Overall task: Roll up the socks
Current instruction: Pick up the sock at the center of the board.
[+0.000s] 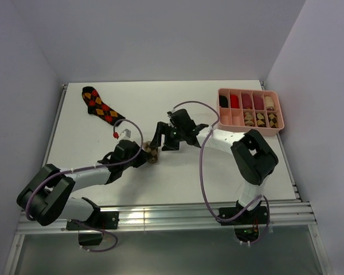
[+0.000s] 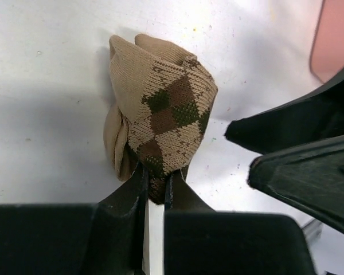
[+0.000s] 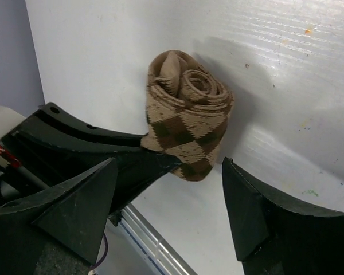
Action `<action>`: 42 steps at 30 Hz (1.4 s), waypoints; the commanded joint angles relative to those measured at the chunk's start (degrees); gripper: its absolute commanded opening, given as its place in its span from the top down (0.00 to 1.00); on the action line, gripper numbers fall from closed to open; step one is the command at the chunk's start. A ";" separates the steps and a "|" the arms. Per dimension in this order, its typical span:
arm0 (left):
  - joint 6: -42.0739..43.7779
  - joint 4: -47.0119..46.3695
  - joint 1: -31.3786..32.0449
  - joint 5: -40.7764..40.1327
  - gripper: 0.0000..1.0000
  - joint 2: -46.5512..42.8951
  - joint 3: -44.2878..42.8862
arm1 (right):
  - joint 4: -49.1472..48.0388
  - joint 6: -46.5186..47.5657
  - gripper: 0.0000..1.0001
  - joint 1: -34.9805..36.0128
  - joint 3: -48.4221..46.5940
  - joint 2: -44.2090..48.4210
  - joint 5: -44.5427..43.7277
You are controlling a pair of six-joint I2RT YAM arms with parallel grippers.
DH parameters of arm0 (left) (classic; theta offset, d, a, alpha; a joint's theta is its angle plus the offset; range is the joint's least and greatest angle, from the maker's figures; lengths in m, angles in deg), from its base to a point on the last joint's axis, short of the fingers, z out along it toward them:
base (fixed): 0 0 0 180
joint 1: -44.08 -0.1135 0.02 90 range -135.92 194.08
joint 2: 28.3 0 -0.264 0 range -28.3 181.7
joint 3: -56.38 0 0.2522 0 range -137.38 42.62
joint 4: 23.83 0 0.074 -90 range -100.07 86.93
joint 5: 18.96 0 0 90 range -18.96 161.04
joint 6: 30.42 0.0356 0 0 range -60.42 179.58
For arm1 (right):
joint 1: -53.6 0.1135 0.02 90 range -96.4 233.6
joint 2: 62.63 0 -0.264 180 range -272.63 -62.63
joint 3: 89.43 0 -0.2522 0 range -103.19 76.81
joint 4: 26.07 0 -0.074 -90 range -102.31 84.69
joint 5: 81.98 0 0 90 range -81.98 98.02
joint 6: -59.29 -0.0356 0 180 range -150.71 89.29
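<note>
Pinched by its lower edge between the tight-closed jaws of the left gripper [image 2: 155, 186]: a rolled tan-brown-cream sock [image 2: 160, 114], diamond pattern facing the left wrist camera, plain tan folds bulging out to the left of the grip. Framed in the right wrist view by the right gripper [image 3: 169, 169], jaws spread wide, one dark finger low on either side and the roll in the gap just beyond their tips, the spiral end of the sock [image 3: 186, 120] turned up toward that camera. Crossed from the left in the same view by a finger of the left gripper, reaching to the roll's lower left edge. Seen from above near the middle of the white bench [image 1: 218, 172], between the two arms, with the left gripper [image 1: 143, 154] just left of the sock [image 1: 153, 154] and the right gripper [image 1: 162, 142] close behind it. Resting on the bench or held just clear of it: impossible to tell. Well apart toward the far left corner, a black-red-orange sock [image 1: 101, 104], flat and unrolled, slanting in toward the centre. At the far right, a pink tray [image 1: 249, 90] of compartments, single-colour rolls along its far row, patterned rolls in the near row toward its right end.
</note>
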 commanded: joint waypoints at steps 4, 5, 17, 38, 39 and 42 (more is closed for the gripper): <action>-4.23 -1.32 -4.44 8.47 0.99 -0.22 5.84 | -6.53 0.46 0.20 0.41 1.13 -4.25 2.77; -4.59 -1.85 -4.97 8.99 0.99 0.05 6.29 | -6.54 0.72 0.20 0.59 0.95 -4.79 2.95; -7.66 -5.99 -9.46 14.88 0.99 3.12 10.68 | -11.11 1.78 0.23 2.87 0.07 -11.99 4.88; -8.55 -13.99 -14.29 22.88 0.77 13.94 13.41 | -2.60 10.56 0.82 5.77 -6.52 -19.03 7.96; -8.37 -13.47 -14.38 23.15 0.70 14.02 12.89 | -1.63 10.92 0.89 5.77 -6.78 -17.81 7.61; -7.23 -10.06 -14.47 22.54 0.46 12.71 11.40 | 0.57 13.02 1.00 5.60 -7.57 -15.00 4.72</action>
